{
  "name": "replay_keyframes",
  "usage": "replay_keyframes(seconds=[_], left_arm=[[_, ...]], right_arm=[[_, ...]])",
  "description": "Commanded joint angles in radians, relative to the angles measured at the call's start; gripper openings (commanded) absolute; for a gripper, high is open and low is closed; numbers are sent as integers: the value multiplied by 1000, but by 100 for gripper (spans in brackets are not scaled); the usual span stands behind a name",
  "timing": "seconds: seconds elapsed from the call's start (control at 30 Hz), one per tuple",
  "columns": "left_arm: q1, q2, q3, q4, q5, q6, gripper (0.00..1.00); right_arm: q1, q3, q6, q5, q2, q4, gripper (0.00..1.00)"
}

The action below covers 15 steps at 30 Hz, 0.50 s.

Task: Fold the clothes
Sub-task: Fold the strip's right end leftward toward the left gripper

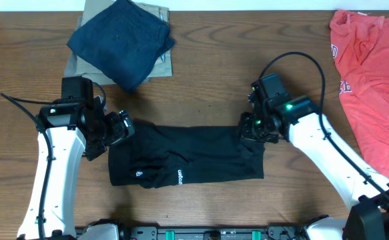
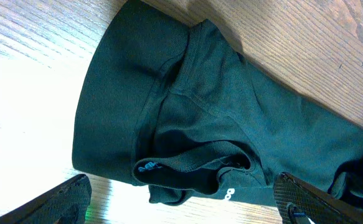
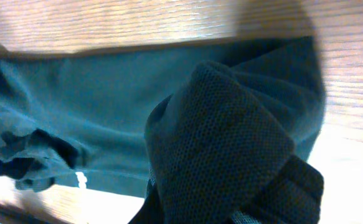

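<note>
The black T-shirt [image 1: 187,157] lies folded into a long strip across the middle of the wooden table, with white lettering [image 1: 179,176] and a small round white mark [image 1: 139,175] near its front edge. My left gripper [image 1: 117,130] hovers at the strip's left end. In the left wrist view its fingers [image 2: 181,208] are spread wide over the T-shirt [image 2: 218,118] with nothing between them. My right gripper [image 1: 251,130] is at the strip's right back corner. In the right wrist view its jaws [image 3: 231,193] are covered by a bunched fold of the T-shirt [image 3: 106,99].
A navy folded garment [image 1: 121,40] lies on a khaki folded garment [image 1: 162,63] at the back left. A red T-shirt [image 1: 374,80] lies spread at the right edge. Bare wooden table [image 1: 207,87] separates them from the black strip.
</note>
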Motion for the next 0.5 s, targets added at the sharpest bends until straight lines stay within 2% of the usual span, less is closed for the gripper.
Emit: replay_keyframes(seconds=[0.0, 0.27, 0.3, 0.37, 0.47], left_arm=[[-3, -2, -6, -3, -5, 21, 94], [-3, -2, -5, -3, -5, 21, 94], [-3, -2, -5, -3, -5, 21, 95], [-3, -2, -5, -3, -5, 21, 94], [-3, -2, -6, -3, -5, 21, 94]], right_arm=[[43, 13, 85, 25, -1, 14, 8], [132, 12, 120, 32, -1, 36, 17], [141, 12, 126, 32, -1, 39, 20], [159, 12, 130, 32, -1, 47, 41], [181, 12, 130, 31, -1, 58, 55]])
